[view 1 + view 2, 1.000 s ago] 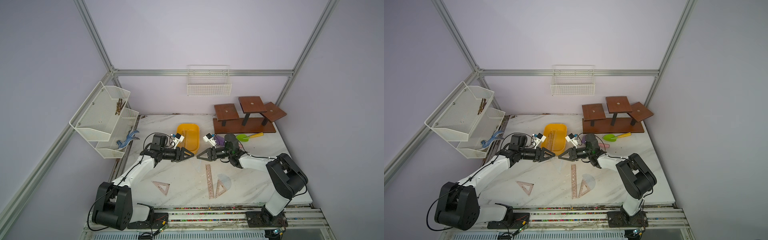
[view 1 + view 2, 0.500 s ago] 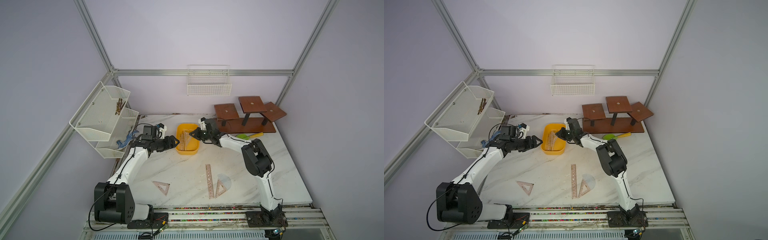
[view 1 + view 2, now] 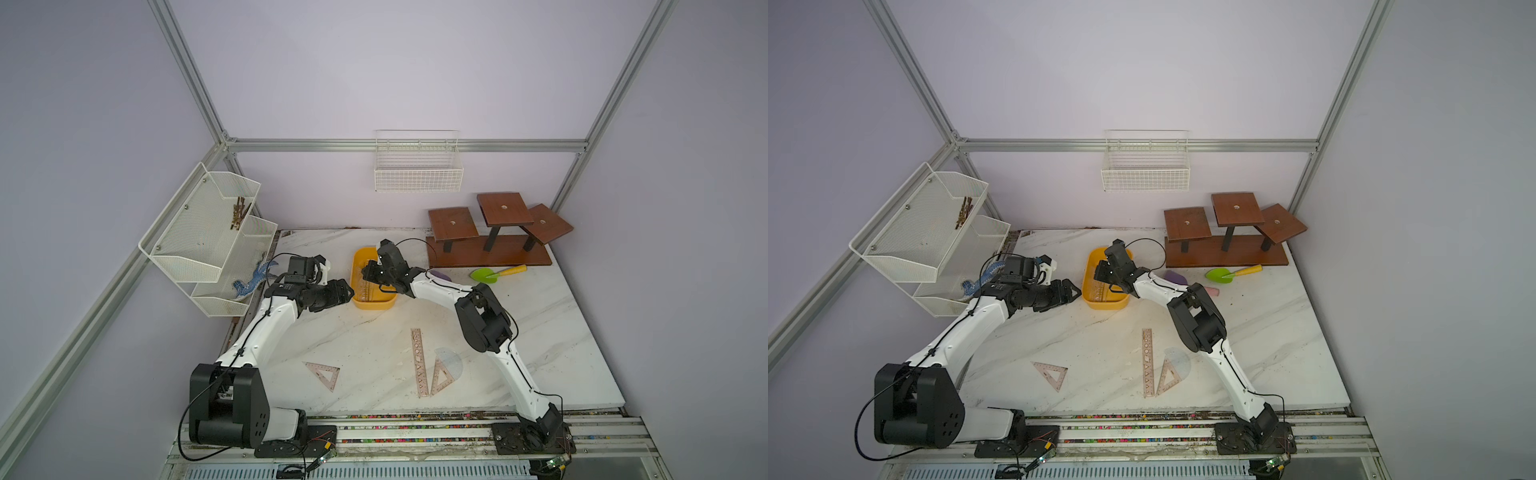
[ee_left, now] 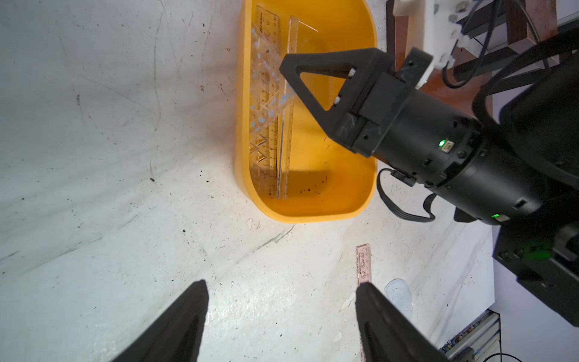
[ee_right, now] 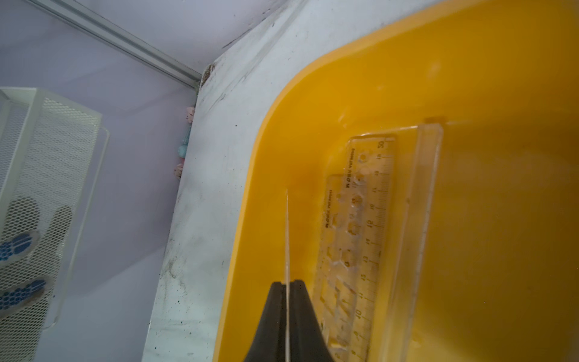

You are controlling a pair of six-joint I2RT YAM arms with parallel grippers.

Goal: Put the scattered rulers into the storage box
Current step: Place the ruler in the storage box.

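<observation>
- The right tool (image 5: 287, 288) is clenched on a clear ruler (image 5: 287, 238), which shows edge-on as a thin line between its tips. It hangs above the inside of the yellow box (image 5: 250, 188).
- The left tool (image 4: 280, 285) is released, its jaws wide and empty over the bare bench (image 4: 109, 156). In both top views it sits at 9 o'clock of the box.
- From the bench's middle in the top views, the box stands at about 11 o'clock. Other rulers (image 5: 366, 219) already lie lengthwise on its floor, close to one long wall.
- Four pieces remain outside the box.
  - A long ruler (image 3: 419, 361) lies at 6 o'clock.
  - A second set square (image 3: 440, 376) lies just beside it, at 5 o'clock.
  - This set square lies partly over a half-round protractor (image 3: 453, 357).
  - A lone set square (image 3: 322, 374) lies at 8 o'clock.
- These pieces look very light, thin, smooth and stiff with some spring. They are likely slippery in a pinch and could crack if bent hard.
- Lying flat on the bench, they offer no raised edge. A corner probably has to be tipped up first, or the piece slid to the bench rim.
- The long ruler seems best taken near its middle, across its width, so it does not swing.
- The set squares seem best taken by one bar beside the cut-out.
</observation>
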